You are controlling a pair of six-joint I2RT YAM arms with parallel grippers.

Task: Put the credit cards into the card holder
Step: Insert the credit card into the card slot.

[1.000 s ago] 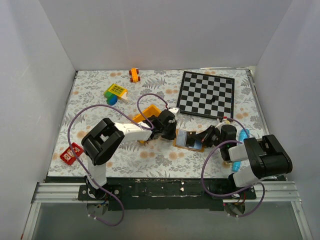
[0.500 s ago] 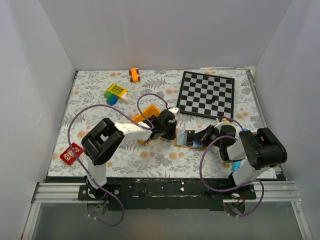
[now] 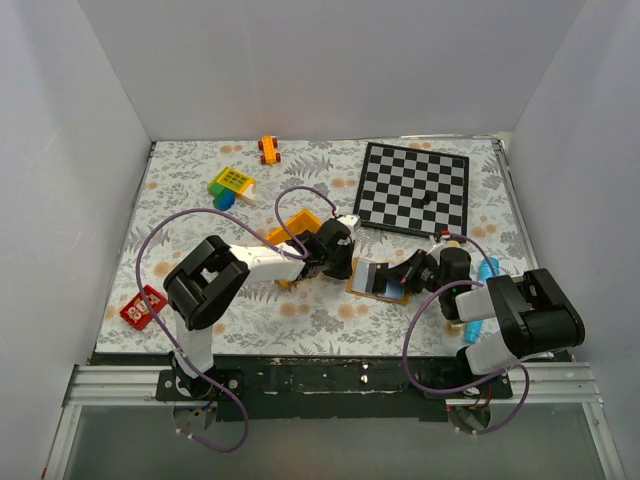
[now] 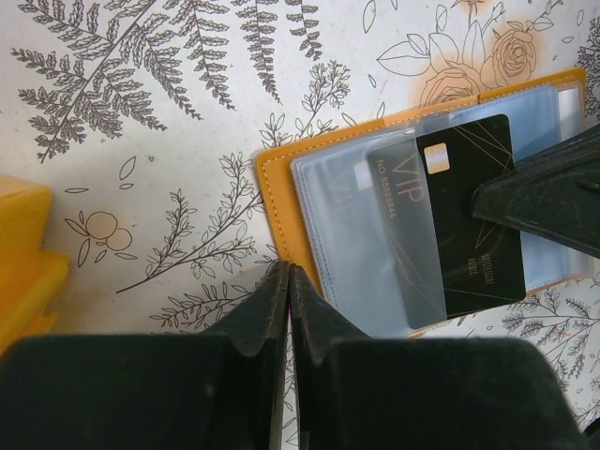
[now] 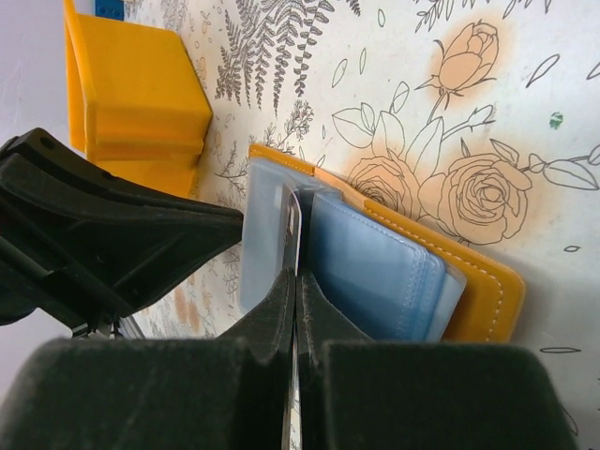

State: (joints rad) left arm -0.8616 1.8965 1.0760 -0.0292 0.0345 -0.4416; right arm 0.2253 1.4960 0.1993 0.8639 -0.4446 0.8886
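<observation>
The tan card holder (image 3: pixel 372 283) lies open on the floral table top, its pale blue sleeves up. A black credit card (image 4: pixel 469 225) marked VIP is partly inside a clear sleeve. My right gripper (image 3: pixel 408 272) is shut on that card, which the right wrist view shows edge-on (image 5: pixel 293 225) between the jaws (image 5: pixel 296 281), beside the holder's orange rim (image 5: pixel 487 286). My left gripper (image 3: pixel 338 262) is shut with nothing in it. Its tips (image 4: pixel 288 274) rest at the holder's near-left orange border (image 4: pixel 279 192).
A yellow bin (image 3: pixel 295 228) stands just left of the holder, close behind my left gripper. A black-and-white chequered board (image 3: pixel 415 188) lies at the back right. Small toys (image 3: pixel 231 183) sit at the back left, a red piece (image 3: pixel 143 306) at the front left, a blue object (image 3: pixel 478 290) near the right arm.
The right arm's elbow swung left and came back, its gripper staying at the holder with the card. The left jaws closed the last bit.
</observation>
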